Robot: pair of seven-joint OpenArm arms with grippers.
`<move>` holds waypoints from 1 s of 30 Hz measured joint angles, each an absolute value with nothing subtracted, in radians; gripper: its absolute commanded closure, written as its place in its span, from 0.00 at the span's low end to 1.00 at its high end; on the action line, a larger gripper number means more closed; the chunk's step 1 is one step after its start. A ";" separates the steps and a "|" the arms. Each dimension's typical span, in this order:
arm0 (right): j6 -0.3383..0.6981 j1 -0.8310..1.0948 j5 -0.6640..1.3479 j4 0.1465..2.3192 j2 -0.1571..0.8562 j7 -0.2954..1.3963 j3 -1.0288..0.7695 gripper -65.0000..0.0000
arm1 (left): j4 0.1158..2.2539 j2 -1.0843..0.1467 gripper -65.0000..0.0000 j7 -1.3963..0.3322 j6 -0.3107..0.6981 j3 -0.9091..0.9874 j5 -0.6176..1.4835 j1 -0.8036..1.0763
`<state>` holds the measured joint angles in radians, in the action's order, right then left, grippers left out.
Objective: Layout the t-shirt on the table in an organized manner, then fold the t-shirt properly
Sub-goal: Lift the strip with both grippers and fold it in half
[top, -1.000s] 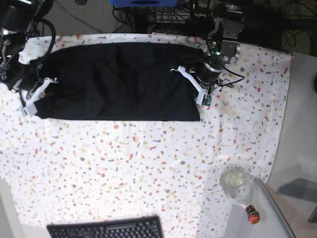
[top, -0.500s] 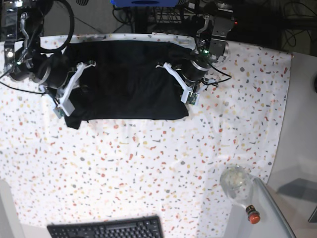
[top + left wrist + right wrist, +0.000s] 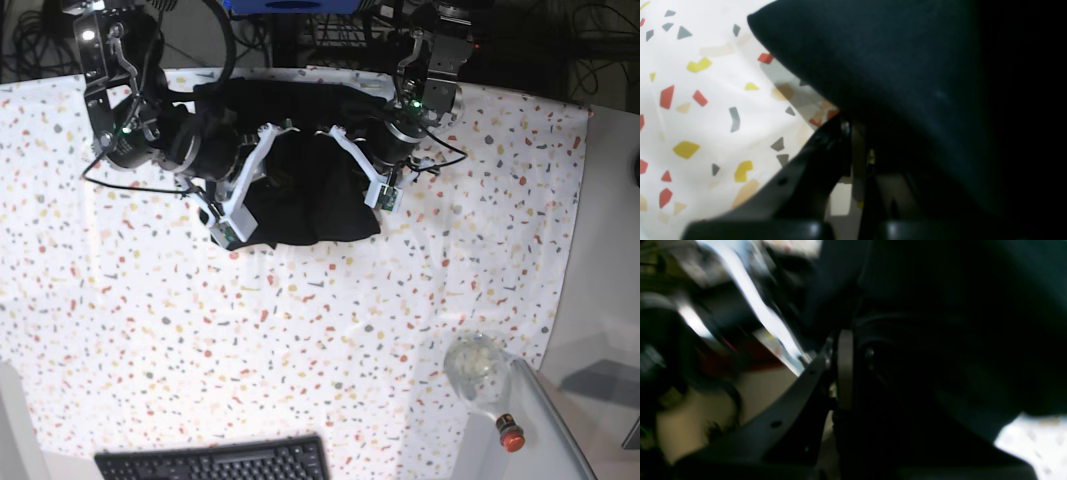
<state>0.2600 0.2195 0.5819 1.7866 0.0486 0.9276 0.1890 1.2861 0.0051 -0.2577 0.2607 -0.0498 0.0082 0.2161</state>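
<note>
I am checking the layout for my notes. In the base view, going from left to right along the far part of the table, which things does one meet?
Bare table → right gripper → t-shirt → left gripper → bare table again, up to its right edge.

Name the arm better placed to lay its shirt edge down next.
Probably the right: the right gripper, shut on the t-shirt, has carried its side to the middle, beside the left gripper.

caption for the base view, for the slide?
Both hands, left hand and right hand, shut on the black t-shirt, bunched at the far side of the speckled table.
</note>
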 measured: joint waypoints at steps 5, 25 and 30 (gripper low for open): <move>0.230 0.162 0.585 1.694 0.025 0.927 0.200 1.00 | 1.286 0.005 1.00 -0.258 0.261 -0.050 0.007 0.216; 0.227 0.136 0.584 1.580 -0.001 0.923 0.196 0.87 | 1.421 -0.047 1.00 -0.413 0.272 -0.038 0.002 0.271; 0.228 0.136 0.586 1.581 0.001 0.922 0.208 0.49 | 1.568 -0.054 1.00 -0.480 0.277 0.088 0.004 0.307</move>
